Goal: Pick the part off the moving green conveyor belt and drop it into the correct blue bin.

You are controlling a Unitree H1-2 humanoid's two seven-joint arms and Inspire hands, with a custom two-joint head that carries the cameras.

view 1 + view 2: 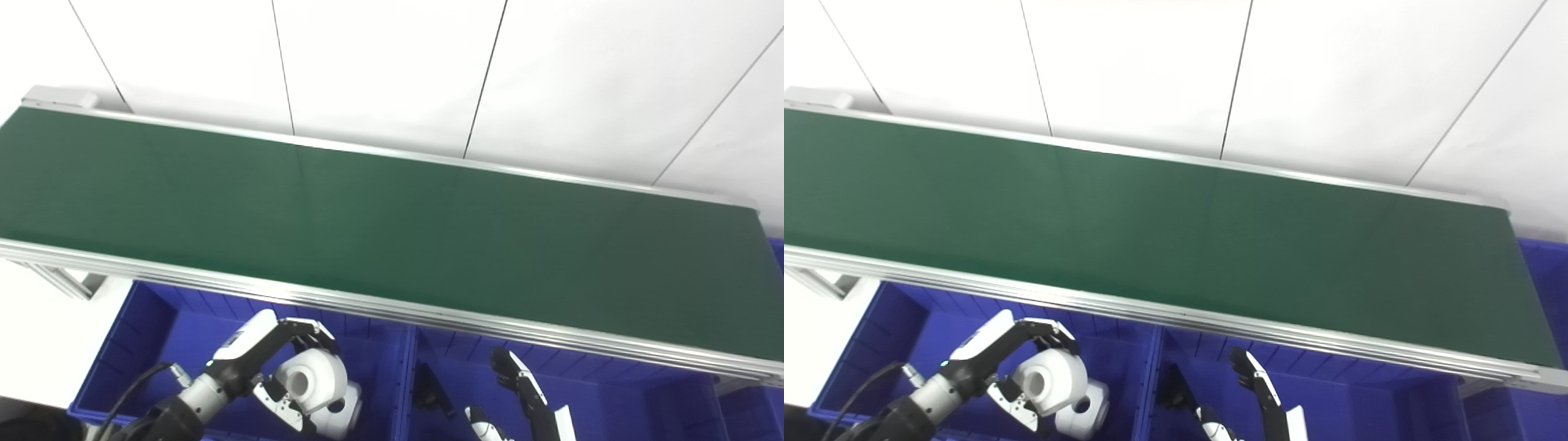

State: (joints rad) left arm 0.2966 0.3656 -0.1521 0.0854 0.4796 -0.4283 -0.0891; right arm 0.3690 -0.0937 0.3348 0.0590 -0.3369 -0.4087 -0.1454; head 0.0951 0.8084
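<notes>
Holding a white part (312,378), the left hand (269,367) hangs over the left blue bin (135,343), just below the bare conveyor belt (392,226). Released clumsily, it could bounce off another white part (343,413) beneath. The right hand (520,383) waits, fingers spread.

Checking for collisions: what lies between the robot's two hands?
The blue bin divider wall and a black part lie between the left hand, shut on a white round part, and the right hand.

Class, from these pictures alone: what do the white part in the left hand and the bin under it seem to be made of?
White part: probably plastic, smooth, slightly glossy, with soft highlights. Blue bin: likely moulded plastic, matte, with ribbed walls.
</notes>
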